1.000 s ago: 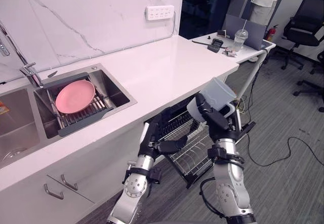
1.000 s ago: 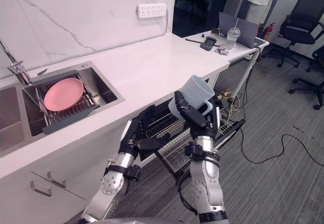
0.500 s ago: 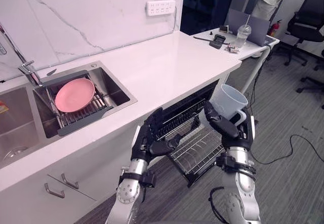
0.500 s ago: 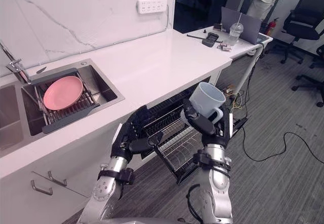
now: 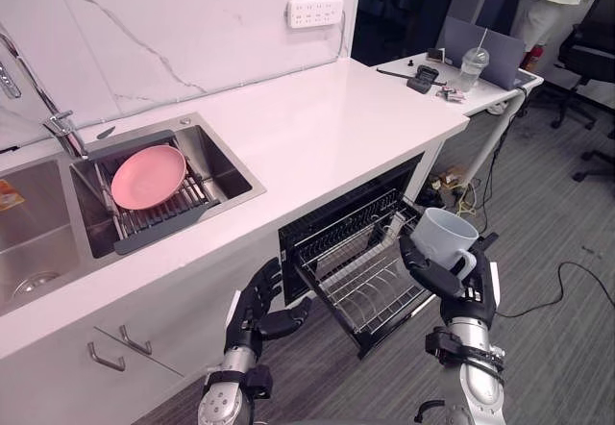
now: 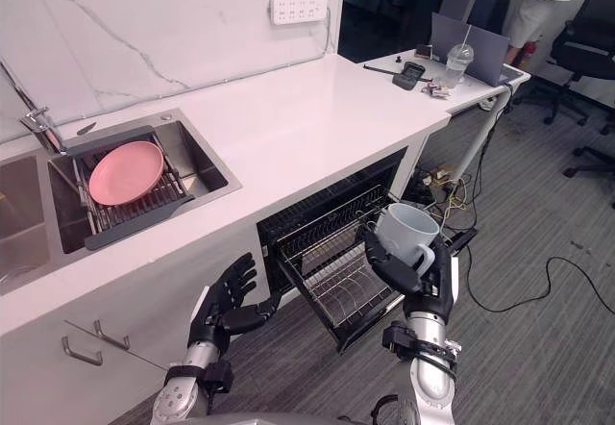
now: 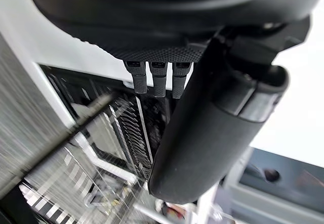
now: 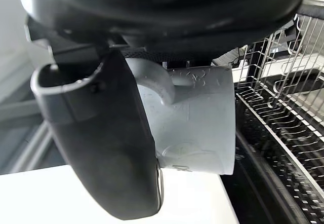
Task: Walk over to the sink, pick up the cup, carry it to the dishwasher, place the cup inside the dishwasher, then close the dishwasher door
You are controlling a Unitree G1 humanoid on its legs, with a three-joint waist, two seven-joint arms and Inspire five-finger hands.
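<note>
While our right hand point(image 5: 450, 279) curls round the pale grey cup point(image 5: 442, 236), holding it upright by the right end of the pulled-out dishwasher rack point(image 5: 360, 286), we judge the cup stiff, light, smooth-glazed and apt to chip against wire. Gripping the body at the handle side looks secure to us. Our left hand point(image 5: 261, 312) hangs open, low beside the cabinet front point(image 5: 144, 334).

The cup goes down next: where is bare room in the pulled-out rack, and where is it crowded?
The dishwasher rack looks bare; its middle, left of the right hand holding the cup, is free. The left hand hangs open left of it. The countertop right of the sink is bare; the sink holds a pink plate.
</note>
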